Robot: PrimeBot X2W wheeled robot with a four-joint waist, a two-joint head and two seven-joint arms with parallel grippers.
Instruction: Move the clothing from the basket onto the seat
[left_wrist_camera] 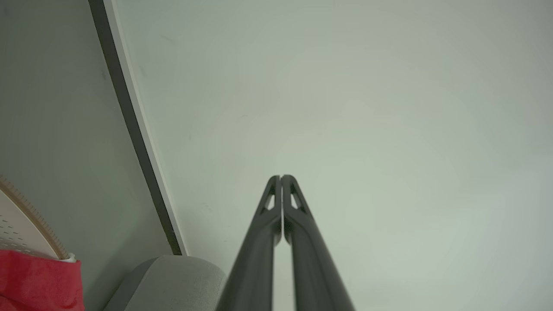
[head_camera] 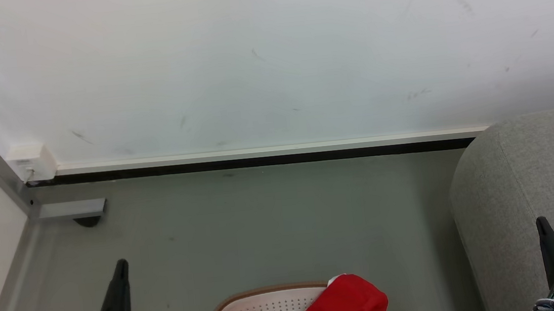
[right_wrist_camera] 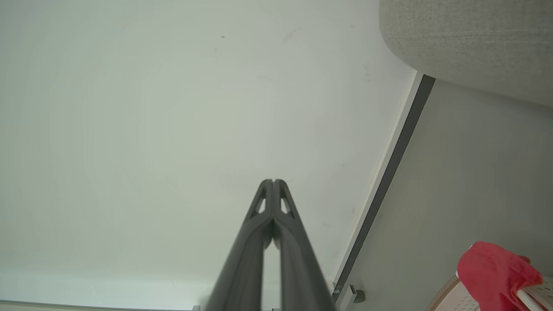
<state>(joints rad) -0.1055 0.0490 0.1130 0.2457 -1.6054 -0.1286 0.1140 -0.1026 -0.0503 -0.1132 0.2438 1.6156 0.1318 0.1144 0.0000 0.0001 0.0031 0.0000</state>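
Fingers [left_wrist_camera: 302, 242]: pressed together and empty on left gripper [head_camera: 121, 264] and right gripper [head_camera: 541, 224]. Clothing [head_camera: 344, 304]: heaped in basket [head_camera: 266, 305], bottom centre, draped over its right rim. Seat [head_camera: 528, 177]: close by on right. Likely best: open wide, drop onto red heap, pinch deep into a fold, lift clear.

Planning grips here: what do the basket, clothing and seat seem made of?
The basket looks like smooth cream plastic, with punched holes. The clothing is soft red fabric, draping in folds. The seat seems grey woven upholstery, matte with visible weave.
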